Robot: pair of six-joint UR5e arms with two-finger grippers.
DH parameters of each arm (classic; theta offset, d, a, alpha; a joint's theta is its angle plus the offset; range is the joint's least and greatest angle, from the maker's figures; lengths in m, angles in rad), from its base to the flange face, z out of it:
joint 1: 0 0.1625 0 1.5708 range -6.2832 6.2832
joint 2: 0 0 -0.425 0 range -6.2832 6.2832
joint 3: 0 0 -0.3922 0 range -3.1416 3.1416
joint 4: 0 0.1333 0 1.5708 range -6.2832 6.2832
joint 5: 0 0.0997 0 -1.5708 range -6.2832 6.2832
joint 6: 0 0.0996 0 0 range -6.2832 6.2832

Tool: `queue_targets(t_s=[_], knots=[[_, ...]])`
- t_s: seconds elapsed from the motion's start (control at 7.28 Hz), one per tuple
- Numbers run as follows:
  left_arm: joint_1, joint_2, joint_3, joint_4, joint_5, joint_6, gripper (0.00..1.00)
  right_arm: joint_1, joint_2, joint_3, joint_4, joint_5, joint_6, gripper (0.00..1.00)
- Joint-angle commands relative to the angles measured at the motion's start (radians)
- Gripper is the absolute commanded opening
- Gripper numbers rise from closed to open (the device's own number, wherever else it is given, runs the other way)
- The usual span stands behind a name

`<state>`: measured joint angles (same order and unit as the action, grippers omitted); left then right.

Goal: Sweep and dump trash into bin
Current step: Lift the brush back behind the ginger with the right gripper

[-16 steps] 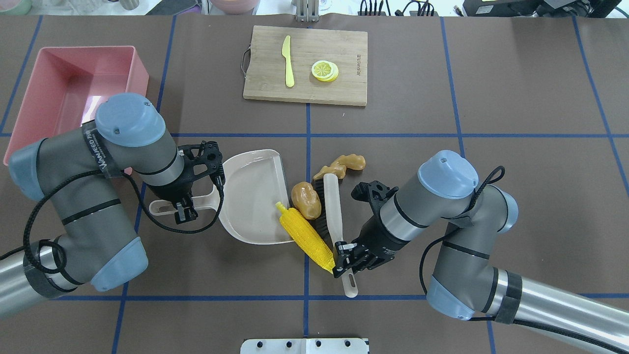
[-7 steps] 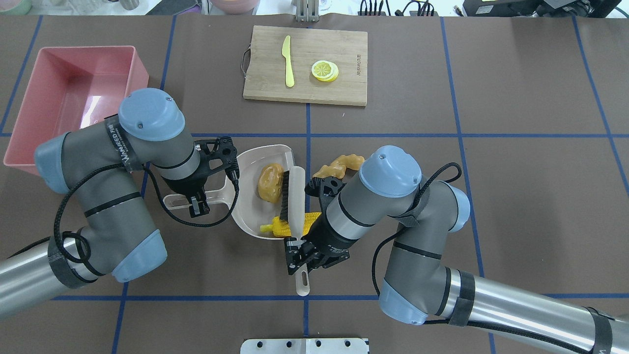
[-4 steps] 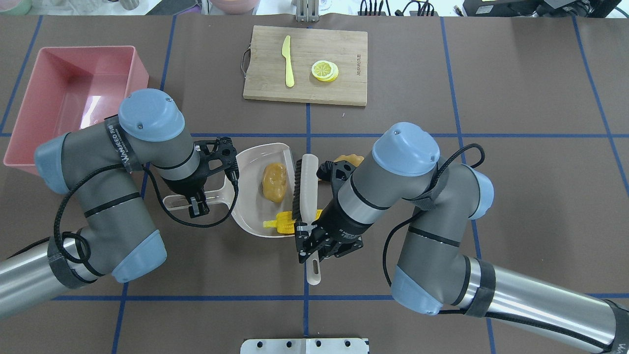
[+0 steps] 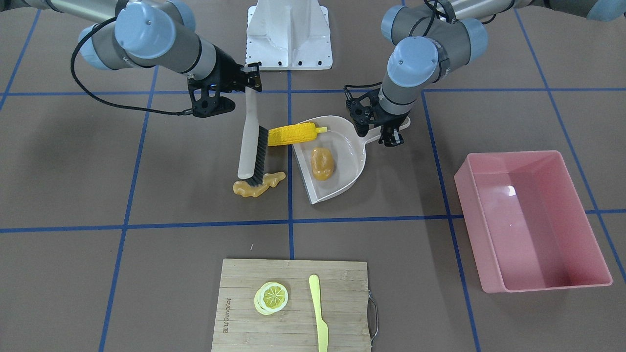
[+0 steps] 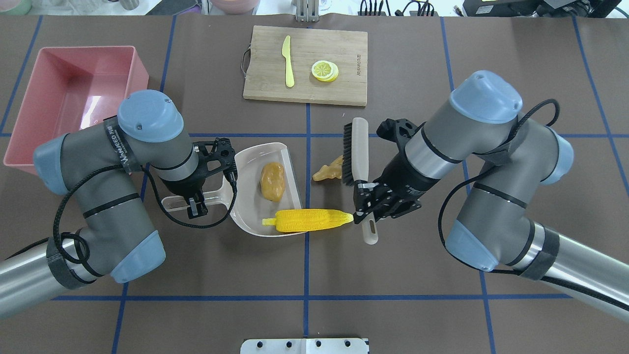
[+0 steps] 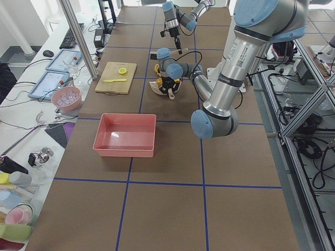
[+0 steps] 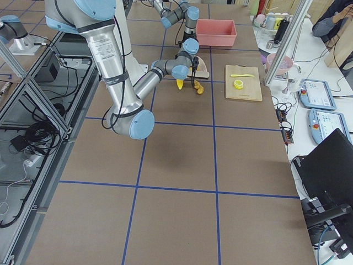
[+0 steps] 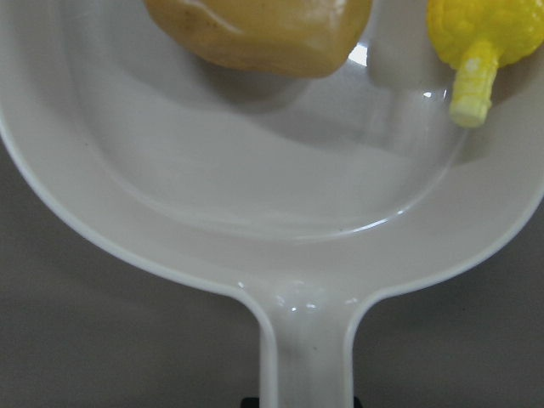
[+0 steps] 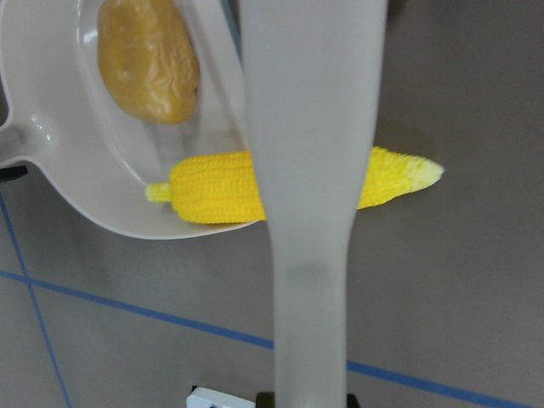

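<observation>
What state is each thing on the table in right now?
potato: lying inside the dustpan.
corn cob: half in the dustpan, tip sticking out.
ginger root: outside the dustpan, beside the brush.
bin: empty.
left gripper: shut on dustpan handle.
right gripper: shut on brush handle.

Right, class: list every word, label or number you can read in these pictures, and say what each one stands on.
"WANJEED": white print on a black band round the left arm; the smaller characters after it are too small to read.
Engraved mark along one short edge of the wooden cutting board: too blurred to read.
Print on the near arms' tubes in both side views: too small to read.
</observation>
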<state>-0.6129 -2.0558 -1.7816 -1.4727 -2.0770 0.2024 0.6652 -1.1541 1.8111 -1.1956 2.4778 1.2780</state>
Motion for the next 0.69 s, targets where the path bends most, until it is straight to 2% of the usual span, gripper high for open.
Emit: queue_targets(t_s=[0.0,0.14,0.55], knots=[[0.001,0.0,0.001,0.0,0.0,-0.001,0.0,0.078,-0.09,-0.025,-0.004,0.044,-0.243,0.0],[0.001,0.0,0.001,0.0,0.0,-0.001,0.0,0.091,-0.128,-0.039,-0.002,0.062,-0.366,0.0],[0.001,0.0,0.004,-0.001,-0.002,-0.001,0.0,-0.022,-0.133,-0.088,0.01,0.041,-0.394,0.0]])
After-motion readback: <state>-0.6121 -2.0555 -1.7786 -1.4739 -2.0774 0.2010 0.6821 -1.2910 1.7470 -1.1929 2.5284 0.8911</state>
